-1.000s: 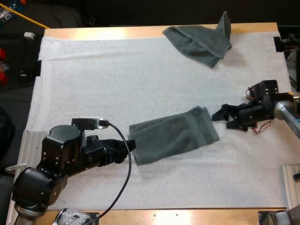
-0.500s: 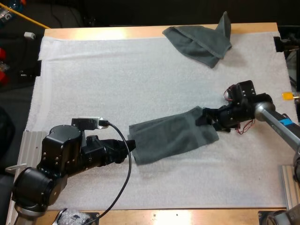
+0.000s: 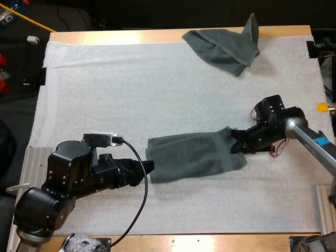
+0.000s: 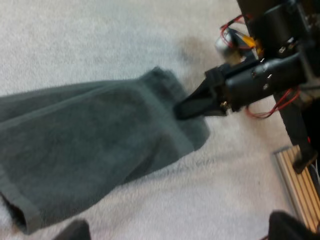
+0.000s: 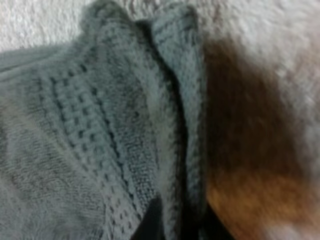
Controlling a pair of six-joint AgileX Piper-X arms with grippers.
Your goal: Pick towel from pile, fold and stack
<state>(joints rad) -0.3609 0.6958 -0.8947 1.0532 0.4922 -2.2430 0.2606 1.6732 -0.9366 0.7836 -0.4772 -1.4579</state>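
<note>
Lower centre of the high view, the folded towel [image 3: 191, 157] lies long axis left-to-right on the white mat [image 3: 131, 94], right end clamped in the right gripper [image 3: 237, 146], left end just ahead of the left gripper [image 3: 148, 169], whose fingers stand apart

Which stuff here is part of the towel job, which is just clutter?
Job: folded dark grey-green towel mid-mat; crumpled dark grey-green towel at far edge; left gripper; right gripper.
Lying about: crinkled clear plastic at near edge; small white object off the table.
</note>
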